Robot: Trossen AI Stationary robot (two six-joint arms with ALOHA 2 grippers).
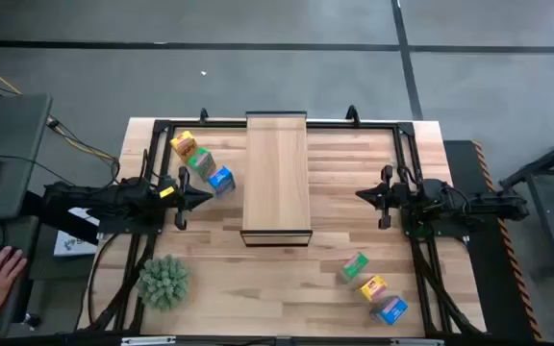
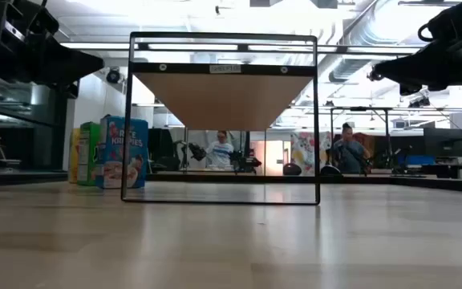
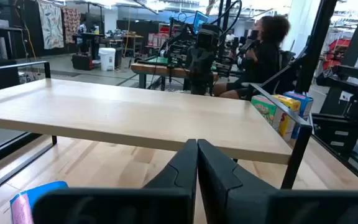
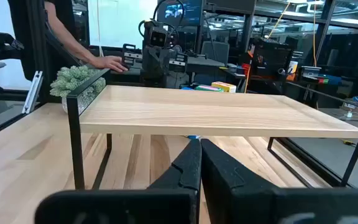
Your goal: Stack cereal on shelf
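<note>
While both arms wait with jaws clenched on nothing, the left gripper [image 1: 207,195] at 9 o'clock of the shelf [image 1: 277,178] and the right gripper [image 1: 362,195] at 3, the shelf holds nothing. Three cereal boxes [image 1: 200,161] cluster at 10 o'clock, three more boxes [image 1: 372,287] at 5. They stand close enough that a pick could topple neighbours.

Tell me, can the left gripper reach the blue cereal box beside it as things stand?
Probably yes: the blue cereal box lies just ahead of the shut left gripper, slightly off to one side, with nothing between them.
</note>
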